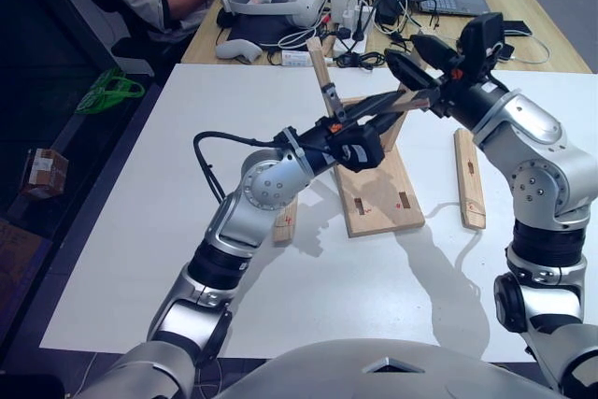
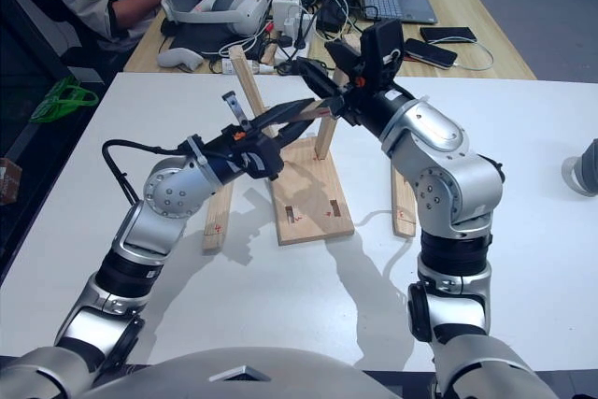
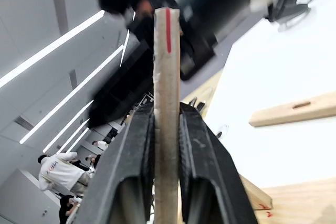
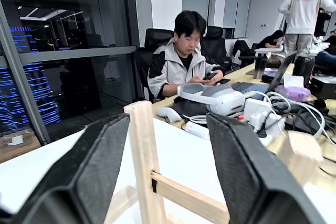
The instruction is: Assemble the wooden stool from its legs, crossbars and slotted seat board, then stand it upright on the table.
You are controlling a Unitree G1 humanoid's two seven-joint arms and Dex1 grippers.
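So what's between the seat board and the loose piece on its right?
Nothing: bare table between seat board and loose piece, seen in the left eye view.

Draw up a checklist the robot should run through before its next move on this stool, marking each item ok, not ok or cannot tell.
1. Left gripper shut on wooden bar: ok.
2. Right gripper open, holding nothing: ok.
3. Seat board flat on table: ok.
4. Bar end seated in standing leg: cannot tell.
5. All parts fitted: not ok; right loose piece and left loose piece lie on the table.
6. Stool standing upright: not ok.
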